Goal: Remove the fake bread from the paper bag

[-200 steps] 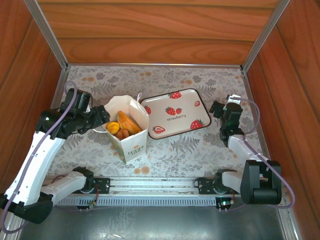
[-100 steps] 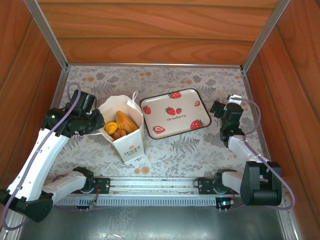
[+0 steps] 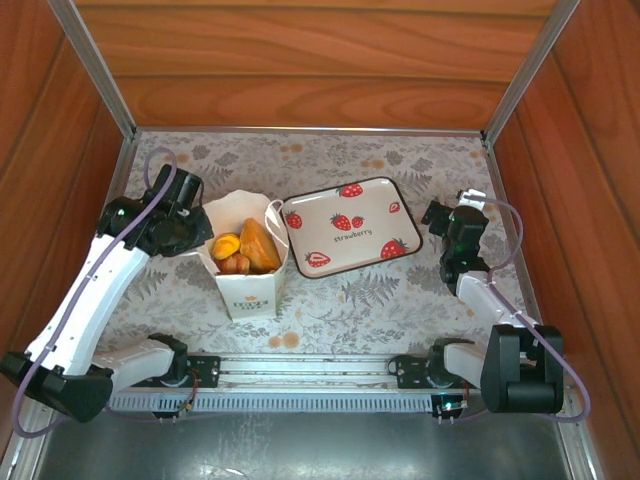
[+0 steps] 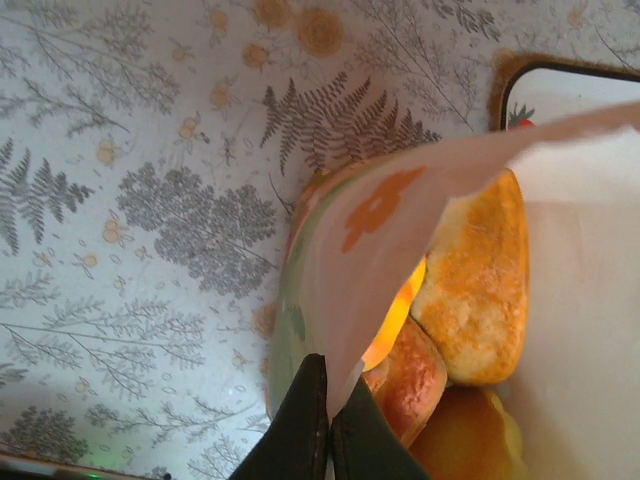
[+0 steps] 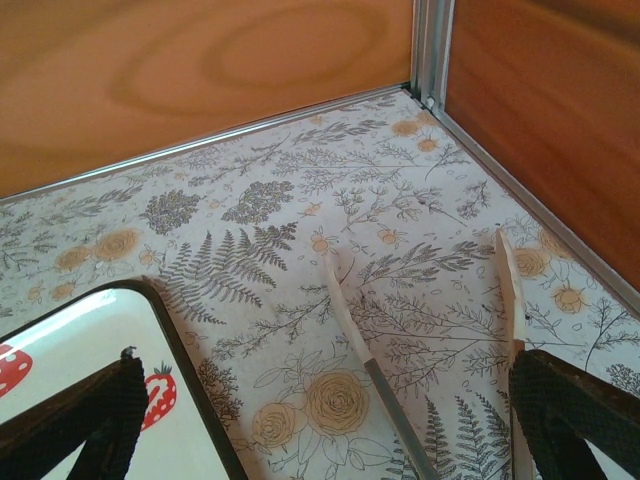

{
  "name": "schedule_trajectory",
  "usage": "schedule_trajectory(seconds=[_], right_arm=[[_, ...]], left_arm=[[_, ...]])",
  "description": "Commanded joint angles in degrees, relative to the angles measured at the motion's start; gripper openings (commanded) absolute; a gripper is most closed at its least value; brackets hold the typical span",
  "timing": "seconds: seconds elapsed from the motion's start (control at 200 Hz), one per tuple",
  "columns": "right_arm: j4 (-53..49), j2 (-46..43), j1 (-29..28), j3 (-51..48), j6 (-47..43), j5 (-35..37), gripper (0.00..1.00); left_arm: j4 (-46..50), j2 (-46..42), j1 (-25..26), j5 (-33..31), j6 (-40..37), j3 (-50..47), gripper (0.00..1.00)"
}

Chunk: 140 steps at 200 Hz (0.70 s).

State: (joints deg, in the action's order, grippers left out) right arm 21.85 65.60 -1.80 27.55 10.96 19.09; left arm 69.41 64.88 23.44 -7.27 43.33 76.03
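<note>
the paper bag (image 3: 246, 285) is standing upright on the bench (image 3: 400, 300) just left of the strawberry tray (image 3: 372, 215), with its mouth facing up. the fake bread (image 3: 238, 256) is sitting inside it, and the longest loaf (image 3: 260, 244) is leaning with its upper end away from the tray. the left claw (image 4: 328, 425) is clenching the bag's wall on the side away from the tray. the right claw (image 5: 325, 400), right of the tray, is gaping wide and grasping nothing.
</note>
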Motion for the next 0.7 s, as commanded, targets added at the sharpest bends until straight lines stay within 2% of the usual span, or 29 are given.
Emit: schedule_trajectory(seconds=[0.0,0.205,0.55,0.695], right_arm=[[0.59,-1.00,0.40,-0.76,0.72,1.06,1.00],[-0.04,-0.92,0.42,-0.44,0.66,0.94,1.00],[-8.85,5.04,0.40,6.63,1.47,2.00,1.00],[-11.94,7.79,0.45,9.69,1.26,-0.03,1.00]], left_arm=[[-2.13,1.43,-0.05,-6.95,-2.86,3.29,0.00],[-6.84,6.45,-3.13,-6.69,-7.22,5.83,0.00],[-17.29,15.27,-11.47,2.78,-12.68,8.69,0.00],[-19.00,19.66,-14.81,6.82,-14.80,13.00,0.00]])
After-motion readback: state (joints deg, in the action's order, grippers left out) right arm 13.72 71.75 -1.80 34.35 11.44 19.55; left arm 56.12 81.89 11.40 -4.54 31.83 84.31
